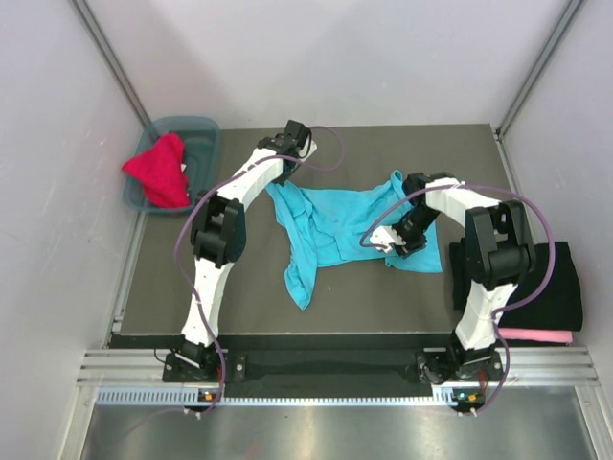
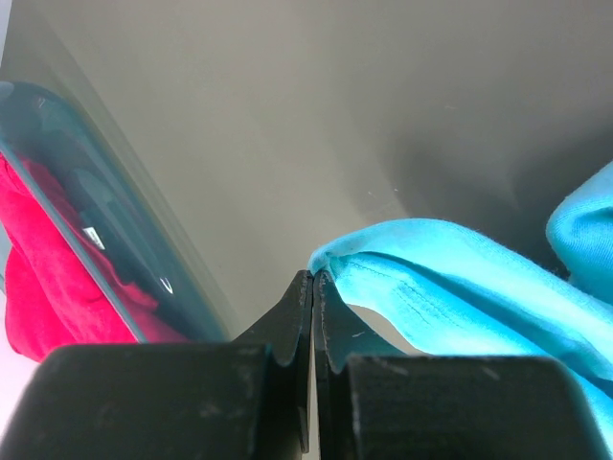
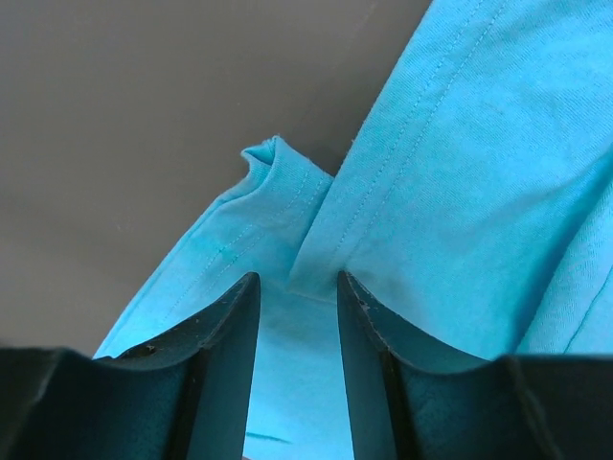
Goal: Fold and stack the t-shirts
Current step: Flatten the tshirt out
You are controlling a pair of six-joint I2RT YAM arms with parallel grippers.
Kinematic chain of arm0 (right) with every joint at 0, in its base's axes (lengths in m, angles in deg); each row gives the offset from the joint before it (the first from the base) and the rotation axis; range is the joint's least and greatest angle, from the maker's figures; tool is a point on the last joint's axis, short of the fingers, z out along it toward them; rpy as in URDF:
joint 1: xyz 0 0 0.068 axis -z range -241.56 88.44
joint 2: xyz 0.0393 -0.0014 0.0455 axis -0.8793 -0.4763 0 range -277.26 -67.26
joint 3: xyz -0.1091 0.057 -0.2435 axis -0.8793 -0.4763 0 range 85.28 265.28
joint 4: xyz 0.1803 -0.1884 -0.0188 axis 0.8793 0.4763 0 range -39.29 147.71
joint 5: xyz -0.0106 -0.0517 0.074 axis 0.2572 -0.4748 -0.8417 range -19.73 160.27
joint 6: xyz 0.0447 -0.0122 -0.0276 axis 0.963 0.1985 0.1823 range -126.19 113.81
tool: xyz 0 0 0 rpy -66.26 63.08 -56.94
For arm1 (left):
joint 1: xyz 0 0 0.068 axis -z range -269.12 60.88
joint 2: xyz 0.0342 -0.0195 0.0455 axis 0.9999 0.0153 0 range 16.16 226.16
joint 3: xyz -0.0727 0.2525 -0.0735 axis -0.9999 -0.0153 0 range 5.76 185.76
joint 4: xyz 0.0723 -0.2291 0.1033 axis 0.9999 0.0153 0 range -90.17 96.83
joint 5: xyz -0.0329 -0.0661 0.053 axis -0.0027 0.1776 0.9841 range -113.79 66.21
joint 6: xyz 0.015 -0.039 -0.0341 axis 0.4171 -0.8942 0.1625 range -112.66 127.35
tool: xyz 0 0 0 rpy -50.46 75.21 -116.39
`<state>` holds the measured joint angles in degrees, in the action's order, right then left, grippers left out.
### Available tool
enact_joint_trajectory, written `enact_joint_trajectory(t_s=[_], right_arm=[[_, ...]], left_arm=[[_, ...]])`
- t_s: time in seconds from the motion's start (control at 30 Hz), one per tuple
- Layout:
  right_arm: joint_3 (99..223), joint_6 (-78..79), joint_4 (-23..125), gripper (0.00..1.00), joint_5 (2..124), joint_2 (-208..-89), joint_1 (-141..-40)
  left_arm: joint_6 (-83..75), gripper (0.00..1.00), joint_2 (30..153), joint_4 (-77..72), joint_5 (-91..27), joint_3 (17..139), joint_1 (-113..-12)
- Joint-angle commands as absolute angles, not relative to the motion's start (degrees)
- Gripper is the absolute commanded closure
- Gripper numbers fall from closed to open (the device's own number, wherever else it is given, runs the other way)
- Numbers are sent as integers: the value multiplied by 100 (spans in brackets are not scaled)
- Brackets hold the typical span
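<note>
A turquoise t-shirt (image 1: pixel 330 225) lies crumpled in the middle of the dark table (image 1: pixel 192 287). My left gripper (image 1: pixel 275 182) is at the shirt's back left corner. In the left wrist view it (image 2: pixel 314 275) is shut, with the edge of the shirt (image 2: pixel 460 278) pinched at its tips. My right gripper (image 1: pixel 395 238) is over the shirt's right side. In the right wrist view it (image 3: pixel 297 278) is open, its fingers straddling a folded hem of the shirt (image 3: pixel 460 192); nothing is gripped.
A teal bin (image 1: pixel 196 134) at the back left holds a red shirt (image 1: pixel 158 172); the bin (image 2: pixel 115 240) and red shirt (image 2: pixel 48 278) also show in the left wrist view. A folded black shirt (image 1: pixel 536 283) lies on a pink one (image 1: pixel 536 335) on the table's front right corner, reaching over its right edge.
</note>
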<state>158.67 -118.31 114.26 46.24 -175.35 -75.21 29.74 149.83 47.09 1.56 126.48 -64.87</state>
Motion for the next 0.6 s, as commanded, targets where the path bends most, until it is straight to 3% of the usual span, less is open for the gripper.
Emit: enact_joint_trajectory(t_s=[0.0, 0.57], right_arm=[[15823, -11949, 11355, 62, 4504, -17519, -7615], [15867, -11290, 10977, 85, 4566, -17413, -7641]], left_arm=[[2905, 100, 15055, 4738, 223, 12696, -6504], [2905, 100, 15063, 4720, 188, 12704, -6521]])
